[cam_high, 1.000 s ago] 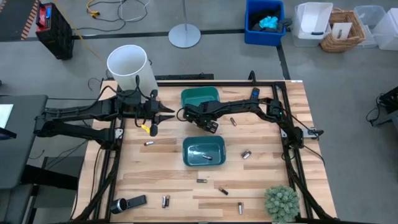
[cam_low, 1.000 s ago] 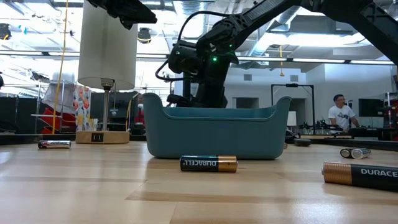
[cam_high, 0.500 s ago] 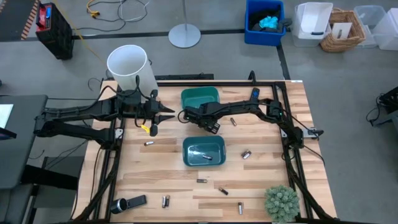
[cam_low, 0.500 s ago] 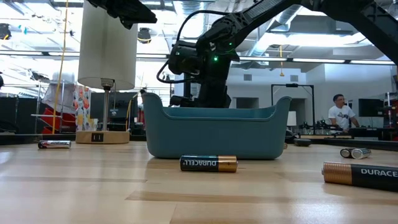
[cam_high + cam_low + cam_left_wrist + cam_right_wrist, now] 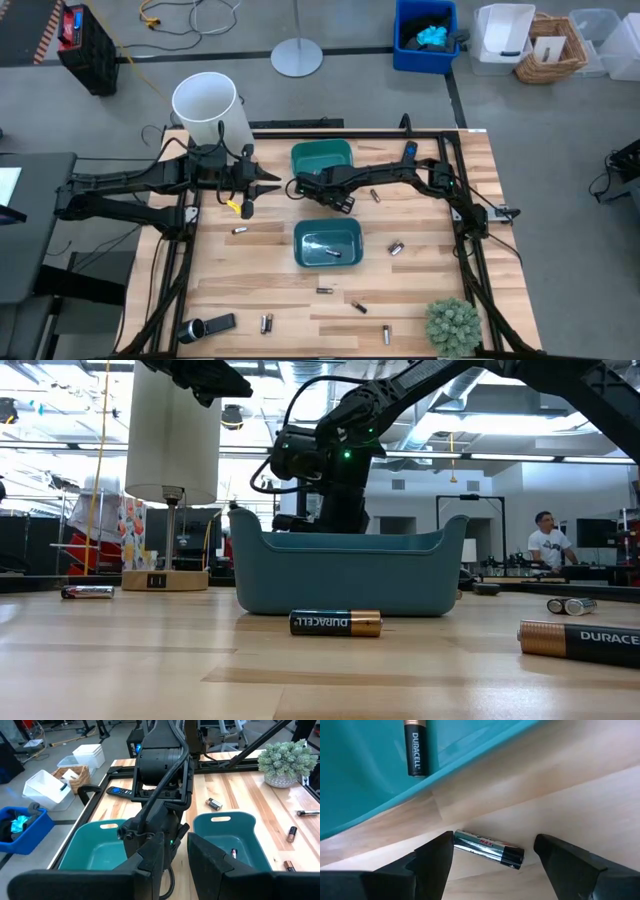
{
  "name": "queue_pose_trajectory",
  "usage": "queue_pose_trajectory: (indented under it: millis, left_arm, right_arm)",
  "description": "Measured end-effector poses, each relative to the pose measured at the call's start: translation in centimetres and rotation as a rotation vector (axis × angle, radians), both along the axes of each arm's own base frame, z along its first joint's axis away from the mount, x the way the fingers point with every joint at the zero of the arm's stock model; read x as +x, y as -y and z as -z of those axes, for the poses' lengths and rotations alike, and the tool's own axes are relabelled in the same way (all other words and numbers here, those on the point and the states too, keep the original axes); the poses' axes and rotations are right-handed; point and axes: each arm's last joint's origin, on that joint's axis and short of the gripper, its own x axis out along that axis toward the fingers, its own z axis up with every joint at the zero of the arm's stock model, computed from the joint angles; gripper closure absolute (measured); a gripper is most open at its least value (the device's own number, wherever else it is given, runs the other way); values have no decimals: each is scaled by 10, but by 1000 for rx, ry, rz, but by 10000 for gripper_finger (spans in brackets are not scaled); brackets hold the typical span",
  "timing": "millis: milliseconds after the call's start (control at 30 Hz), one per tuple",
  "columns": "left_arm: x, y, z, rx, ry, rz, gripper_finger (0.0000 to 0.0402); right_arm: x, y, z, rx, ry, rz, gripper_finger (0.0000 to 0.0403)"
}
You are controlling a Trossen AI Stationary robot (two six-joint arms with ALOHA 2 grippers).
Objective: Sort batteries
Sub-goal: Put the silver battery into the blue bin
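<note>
- Centrally placed: two teal bins, the nearer bin (image 5: 328,243) mid-table with one battery visible inside, the farther bin (image 5: 321,156) toward the table's back edge; one Duracell battery (image 5: 415,748) lying inside a teal bin in the right wrist view, which bin cannot be told.
- Hovering between the two bins: right gripper (image 5: 337,203), fingers (image 5: 432,857) spread wide, holding nothing, a silver-and-black battery (image 5: 490,849) lying on the wood between them.
- Raised over the table's left side: left gripper (image 5: 247,206), fingers nearly together, with nothing at the tips, something yellow back by the gripper's body.
- Scattered loose on the wood in the high view: nine batteries — one (image 5: 239,230) left of the nearer bin, one by the right arm, a pair (image 5: 396,247) right of the nearer bin, five along the front.
- Standing around: white lamp (image 5: 208,103) at the back left corner, small plant (image 5: 452,326) at the front right corner, black device (image 5: 205,326) at the front left.
- Crossing above the farther bin: right arm.
</note>
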Motion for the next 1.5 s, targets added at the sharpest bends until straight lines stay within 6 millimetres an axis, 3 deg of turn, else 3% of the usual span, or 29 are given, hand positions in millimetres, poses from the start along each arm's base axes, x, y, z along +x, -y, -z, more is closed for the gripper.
queue_pose_trajectory:
  millis: [800, 1167, 1500]
  left_arm:
    - [0, 0, 1, -51, -1, -28, 319]
    - [-1, -1, 3, -61, -19, -51, 319]
    - [-1, -1, 3, -60, -20, -57, 319]
  right_arm:
    - [6, -2, -2, -77, -8, -204, 86]
    - [8, -9, -1, -94, -11, -216, 116]
    - [14, -9, -9, -111, -4, -296, 117]
